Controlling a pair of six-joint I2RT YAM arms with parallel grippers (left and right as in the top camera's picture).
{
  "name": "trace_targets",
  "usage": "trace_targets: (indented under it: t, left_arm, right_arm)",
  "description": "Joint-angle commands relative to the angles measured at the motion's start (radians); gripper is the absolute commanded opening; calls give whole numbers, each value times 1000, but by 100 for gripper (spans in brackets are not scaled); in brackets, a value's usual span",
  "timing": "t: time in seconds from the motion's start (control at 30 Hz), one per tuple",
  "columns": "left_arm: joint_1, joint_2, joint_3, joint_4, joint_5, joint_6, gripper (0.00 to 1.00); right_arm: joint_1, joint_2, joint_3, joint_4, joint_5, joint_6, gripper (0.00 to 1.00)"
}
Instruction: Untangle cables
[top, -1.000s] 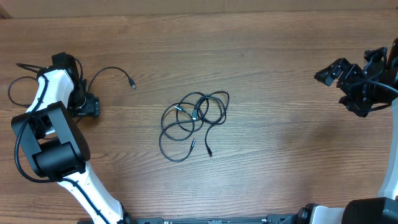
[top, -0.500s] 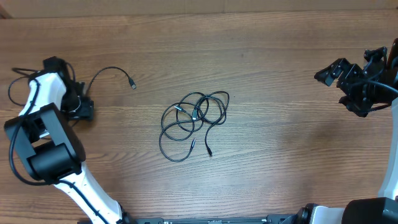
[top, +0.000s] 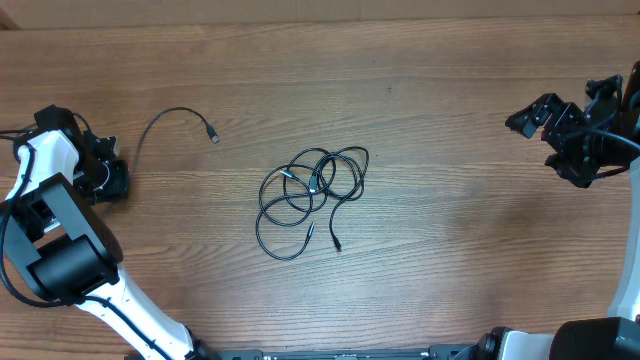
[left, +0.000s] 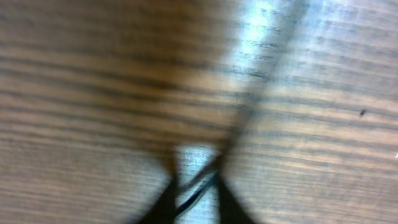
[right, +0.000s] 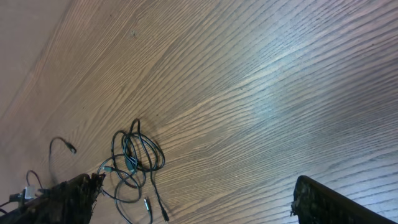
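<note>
A tangle of thin black cables (top: 310, 195) lies in loose loops at the table's middle, with one plug end pointing toward the front and another toward the back. It also shows in the right wrist view as the tangle (right: 134, 162). One separate cable (top: 165, 113) arcs from its silver plug (top: 213, 137) toward my left gripper (top: 110, 178) at the far left. In the blurred left wrist view that gripper (left: 194, 190) is shut on a thin black cable running between its fingertips. My right gripper (top: 548, 145) hovers open at the far right, well away from the cables, with nothing between its fingers (right: 68, 199).
The wooden table (top: 450, 250) runs to a back edge along the top of the overhead view. The left arm's white and black body (top: 60, 240) takes up the front left corner. The right arm's base (top: 600, 340) sits at the front right.
My left gripper has closed on the separate cable and moved left toward the table's edge. The tangle and the right arm have not moved.
</note>
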Motion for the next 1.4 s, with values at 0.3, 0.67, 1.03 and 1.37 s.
trace_targets:
  t: [0.3,0.67,1.03,1.37]
  left_arm:
    - [-7,3,307,-99,360,-306,4]
    - [-30,3,901,-8,1024,-1037,4]
    - [-170,3,1026,283,1001,-1596,4]
    - [-282,4,1025,298,663,-1654,4]
  right_arm:
    - [3,-12,-3,1,-6,-6,100]
    - [3,-12,-3,-5,-6,-6,100]
    - [3,-12,-3,-3,-6,-3,100]
    - [3,-12,-3,-4,-5,-3,100]
